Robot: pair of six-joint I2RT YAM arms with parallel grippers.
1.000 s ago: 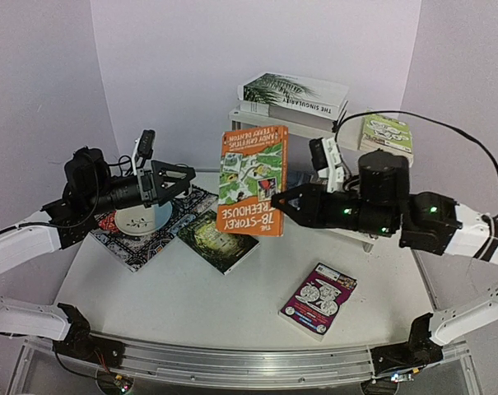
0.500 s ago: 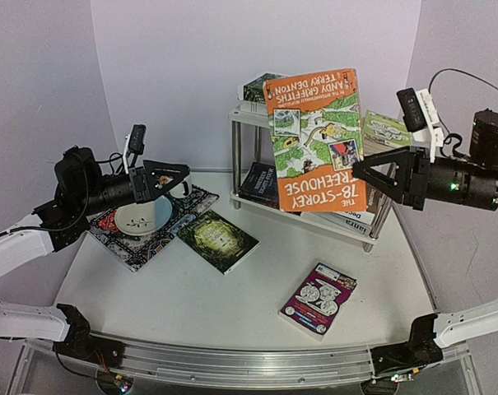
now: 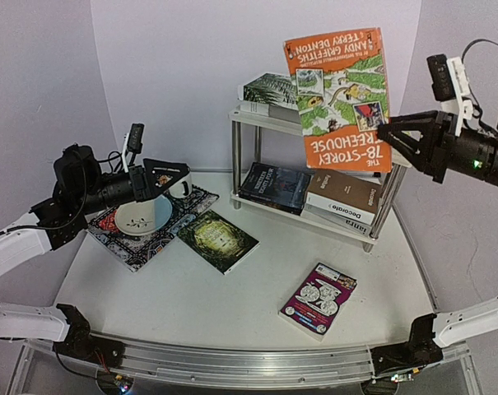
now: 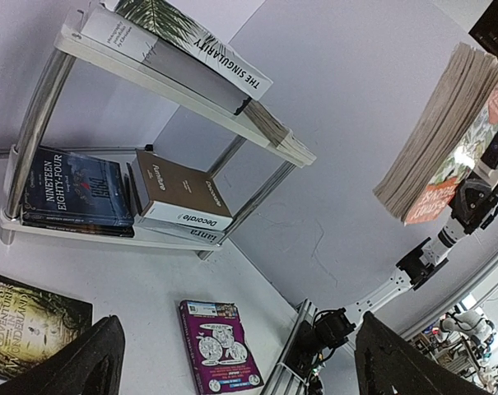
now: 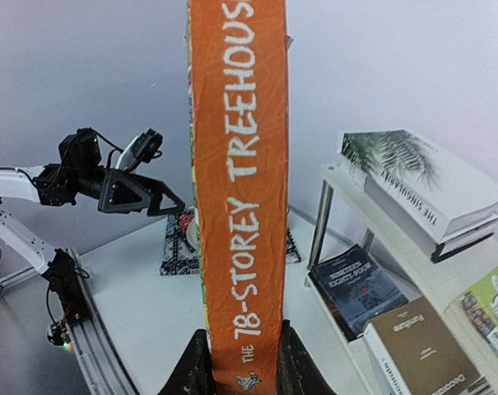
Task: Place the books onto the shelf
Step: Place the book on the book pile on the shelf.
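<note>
Right tool (image 3: 385, 138): the fingers are pinched on the lower right edge of the orange book (image 3: 339, 99). In the right wrist view one finger presses each cover at the spine end. The book stands upright in the air with its title inverted, touching nothing else. Its lower edge is higher than the top board of the shelf (image 3: 235, 156). In the left wrist view there is an open gap between the book's page edge and the shelf's right end.

Left tool (image 3: 181, 179): the fingers are spread wide and hold nothing. It hovers over the bowl (image 3: 141, 217) on the placemat (image 3: 129, 247), at the left side of the table (image 3: 191, 296) and well apart from the shelf.

Shelf, top tier: the white palm-leaf book (image 3: 269, 86) lies on a stack at the left end. The lime green book (image 5: 491, 317) lies flat at the right end, with bare board between them.

Shelf, lower tier: a dark book (image 3: 273, 185) lies at the left. The brown book (image 3: 347, 193) tops a stack at the right.

Table: the dark green book (image 3: 217, 239) lies flat just beside the placemat. The magenta book (image 3: 318, 300) lies flat near the front edge, with bare table around it.
</note>
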